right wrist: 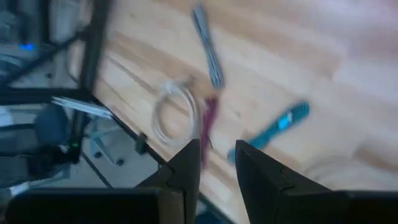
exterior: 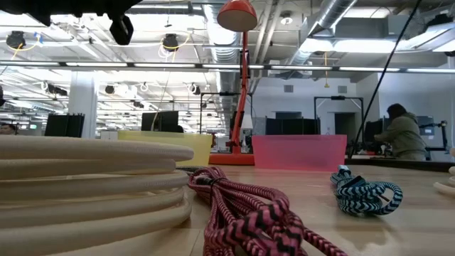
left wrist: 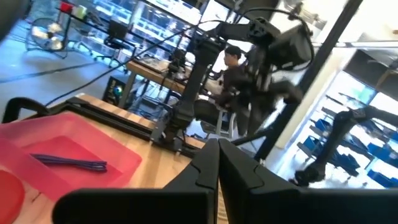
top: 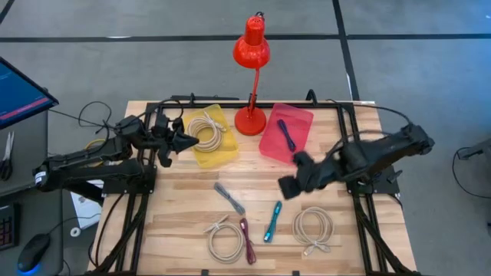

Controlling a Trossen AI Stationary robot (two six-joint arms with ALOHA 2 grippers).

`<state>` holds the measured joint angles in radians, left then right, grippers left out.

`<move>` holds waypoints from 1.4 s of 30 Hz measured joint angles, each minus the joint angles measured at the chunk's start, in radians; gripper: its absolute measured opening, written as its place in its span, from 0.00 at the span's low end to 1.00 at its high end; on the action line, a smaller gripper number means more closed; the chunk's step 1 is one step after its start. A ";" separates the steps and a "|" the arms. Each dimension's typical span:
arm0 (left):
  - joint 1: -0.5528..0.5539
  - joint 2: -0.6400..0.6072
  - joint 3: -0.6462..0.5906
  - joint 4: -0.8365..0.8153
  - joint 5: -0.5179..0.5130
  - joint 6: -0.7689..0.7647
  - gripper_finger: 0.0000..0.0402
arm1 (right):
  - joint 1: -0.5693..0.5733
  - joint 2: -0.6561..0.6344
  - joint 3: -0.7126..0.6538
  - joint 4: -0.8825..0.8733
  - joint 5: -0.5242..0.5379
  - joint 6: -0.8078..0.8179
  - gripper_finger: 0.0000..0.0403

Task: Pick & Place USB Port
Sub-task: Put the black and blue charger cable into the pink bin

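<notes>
The left gripper (top: 186, 141) is hovering at the edge of the yellow tray (top: 222, 152) near the back of the wooden table (top: 176, 207), and its fingers are pinched fully together with nothing between them. You can see the same closed tips in the left wrist view (left wrist: 217, 163), pointing out to the right of the pink tray (left wrist: 118, 152).

A coiled cream cable (top: 205, 129) is sitting inside the yellow tray, just beside those closed tips. The pink tray (top: 301, 123) is holding a dark purple cable (top: 286, 135), which is also showing up in the left wrist view (left wrist: 69, 162). A red desk lamp (top: 252, 69) is standing between the two trays.

The right gripper (top: 296, 175) is hanging above the table in front of the pink tray. Its fingers are sitting a little apart with an empty gap, so it is not holding anything; the right wrist view (right wrist: 216, 163) is showing that gap clearly.

The rest of the cables are lying loose on the front half of the table: a gray cable (top: 229, 198), a teal cable (top: 272, 221), a dark red cable (top: 247, 240), a cream coil (top: 222, 238) touching that red one, and another cream coil (top: 313, 230) near the right side.

In the low view a person (exterior: 402, 133) is sitting at a desk in the room behind the table.
</notes>
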<state>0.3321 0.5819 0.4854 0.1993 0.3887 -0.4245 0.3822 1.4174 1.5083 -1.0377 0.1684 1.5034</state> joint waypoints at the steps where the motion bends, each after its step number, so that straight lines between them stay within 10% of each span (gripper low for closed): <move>1: 0.000 0.000 0.000 0.000 0.008 0.001 0.02 | 0.014 0.022 0.000 -0.001 -0.017 0.034 0.23; 18: 0.000 0.000 0.000 -0.023 0.037 0.032 0.03 | 0.106 0.384 -0.001 0.027 -0.097 0.284 0.24; 32: 0.000 0.001 0.000 -0.062 0.036 0.031 0.03 | 0.080 0.550 0.000 0.114 -0.093 0.271 0.56; 42: 0.000 0.001 0.000 -0.064 0.036 0.031 0.02 | 0.075 0.619 -0.002 0.116 -0.128 0.251 0.59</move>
<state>0.3321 0.5825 0.4854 0.1350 0.4248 -0.3931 0.4576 2.0360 1.5066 -0.9214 0.0401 1.7542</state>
